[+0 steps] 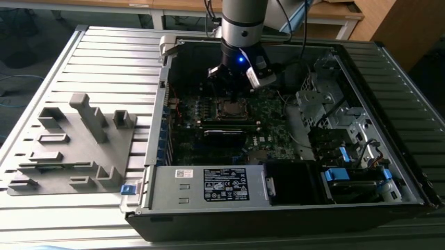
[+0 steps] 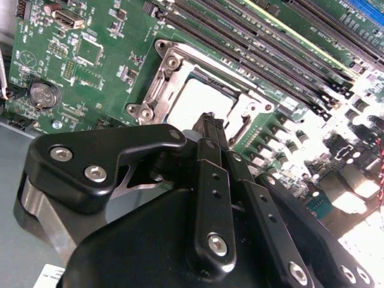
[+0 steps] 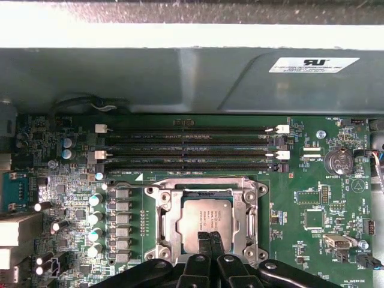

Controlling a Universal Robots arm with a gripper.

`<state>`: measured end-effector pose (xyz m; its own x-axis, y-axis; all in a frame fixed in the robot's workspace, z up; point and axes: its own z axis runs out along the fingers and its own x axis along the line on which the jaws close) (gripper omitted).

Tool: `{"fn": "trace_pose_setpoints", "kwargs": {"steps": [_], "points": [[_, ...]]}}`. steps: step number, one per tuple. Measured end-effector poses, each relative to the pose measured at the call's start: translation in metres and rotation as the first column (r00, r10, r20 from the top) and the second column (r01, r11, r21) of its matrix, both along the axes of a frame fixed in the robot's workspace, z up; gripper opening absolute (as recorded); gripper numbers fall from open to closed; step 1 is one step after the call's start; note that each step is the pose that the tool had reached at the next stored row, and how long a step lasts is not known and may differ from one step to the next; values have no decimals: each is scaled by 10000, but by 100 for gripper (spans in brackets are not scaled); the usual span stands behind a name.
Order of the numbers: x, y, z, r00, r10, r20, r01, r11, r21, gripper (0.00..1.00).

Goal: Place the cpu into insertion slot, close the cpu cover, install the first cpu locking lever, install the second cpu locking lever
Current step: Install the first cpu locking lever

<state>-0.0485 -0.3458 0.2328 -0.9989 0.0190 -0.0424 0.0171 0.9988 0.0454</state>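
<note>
Grey slatted metal worktop carries one open black computer case laid on its side, with its green motherboard facing up. One silver-and-black robot arm reaches down into the case from the far side.

Task items: one small flat square cpu with a dull grey metal top lies flat inside the one square insertion slot with a thin silver rim, about mid-board. One shiny silver square cpu cover frame with a large window appears to lie flat around the chip. It is judged to be down, but whether it is locked cannot be told.

Tool: one black two-fingered tool appears in both wrist views. Its fingers are pressed together with nothing between them. The tips hang at the far edge of the cpu; contact cannot be confirmed.

Governing relation: the cpu lies directly below the tool tips and slightly to their near side. The chip is square, so it has no long axis. Four long black memory slots run left to right on the near side of the insertion slot, parallel to its near edge and well clear of the tool.

Other items: one grey moulded fixture plate with upright blocks sits on the worktop at the exterior view's left of the case, well apart from the arm.
</note>
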Motion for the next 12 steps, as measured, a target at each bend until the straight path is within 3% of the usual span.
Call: {"fn": "trace_pose_setpoints", "kwargs": {"steps": [7, 12], "points": [[-12, 0, 1, 10000, 1, -1, -1, 10000, -3, 11], [-97, -2, -1, 10000, -1, 1, 1, 10000, -1, 11]]}}
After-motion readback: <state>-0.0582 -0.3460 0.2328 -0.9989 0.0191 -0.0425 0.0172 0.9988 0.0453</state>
